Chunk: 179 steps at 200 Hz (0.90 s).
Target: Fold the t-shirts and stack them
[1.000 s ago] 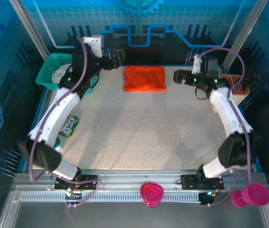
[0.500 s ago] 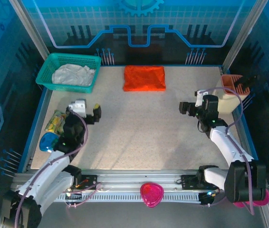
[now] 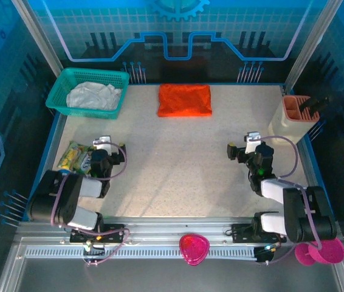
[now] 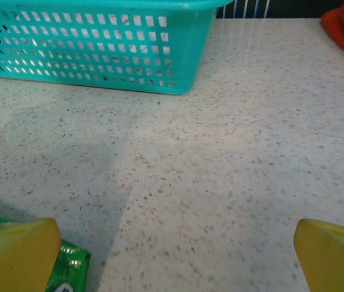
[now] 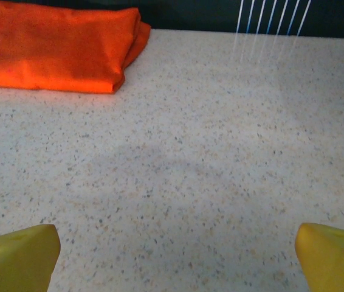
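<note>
At the left gripper (image 4: pixel 175 252): spread wide, with yellow fingers (image 4: pixel 14 252) far apart and nothing held between them. Hangs low over the speckled table (image 3: pixel 178 170), near the front left side, and points to the far side. Just beside its left finger: a green snack pack (image 4: pixel 68 271), flat on the table. Farther ahead, in the far left corner: a teal basket (image 3: pixel 57 97) with holes in its walls. Inside the basket: the white t-shirt (image 3: pixel 93 95), all crumpled up in a heap. At the right gripper (image 5: pixel 175 255): spread wide too, holding nothing, low over the table near the front right side. Points to the far side as well. Well ahead of it and off to the left: the orange t-shirt (image 5: pixel 56 52), folded into a neat block. Lies flat on the table at the middle of the far edge, well apart from the basket and from both grippers. At the far right edge of the table: an orange and tan holder (image 3: pixel 293 115) with dark tools standing up in it. Down on the metal rail between the two arm bases: a small pink thing (image 3: pixel 194 248).
</note>
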{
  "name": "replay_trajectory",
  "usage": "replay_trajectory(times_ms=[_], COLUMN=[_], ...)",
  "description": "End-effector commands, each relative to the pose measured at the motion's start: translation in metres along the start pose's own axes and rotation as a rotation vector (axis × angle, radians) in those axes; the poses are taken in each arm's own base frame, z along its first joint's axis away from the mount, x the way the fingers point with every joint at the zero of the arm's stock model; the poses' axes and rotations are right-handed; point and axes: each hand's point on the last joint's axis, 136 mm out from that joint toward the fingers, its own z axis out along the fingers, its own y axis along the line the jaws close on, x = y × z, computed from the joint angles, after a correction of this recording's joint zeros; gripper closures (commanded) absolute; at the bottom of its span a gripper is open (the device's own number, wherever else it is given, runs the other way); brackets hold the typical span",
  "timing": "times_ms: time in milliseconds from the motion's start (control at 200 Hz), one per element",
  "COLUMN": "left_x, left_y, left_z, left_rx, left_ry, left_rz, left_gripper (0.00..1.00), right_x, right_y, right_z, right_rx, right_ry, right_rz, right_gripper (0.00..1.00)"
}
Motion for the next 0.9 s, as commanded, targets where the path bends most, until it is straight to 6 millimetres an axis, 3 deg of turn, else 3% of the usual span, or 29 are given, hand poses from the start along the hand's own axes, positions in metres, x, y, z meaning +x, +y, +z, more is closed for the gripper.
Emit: replay_trajectory(times_ms=[0, 145, 300, 891], left_x=[-0.037, -0.030, -0.032, -0.032], left_y=[-0.014, -0.023, -0.021, -0.022], left_z=[0.011, 0.026, 0.027, 0.027], left_rx=[0.082, 0.139, 0.148, 0.149], left_ry=[-0.107, 0.006, -0.007, -0.003], left_rz=[-0.059, -0.046, -0.054, -0.052], left_gripper=[0.01, 0.01, 0.01, 0.01], right_x=[-0.035, -0.020, -0.013, -0.015], right_y=[0.005, 0.007, 0.008, 0.005], right_z=[0.003, 0.016, 0.044, 0.043], right_rx=[-0.010, -0.013, -0.045, 0.001], right_ry=[-0.192, -0.191, 0.002, -0.017], right_rz=[-0.056, -0.061, -0.051, -0.057], right_gripper=[0.00, 0.00, 0.00, 0.00])
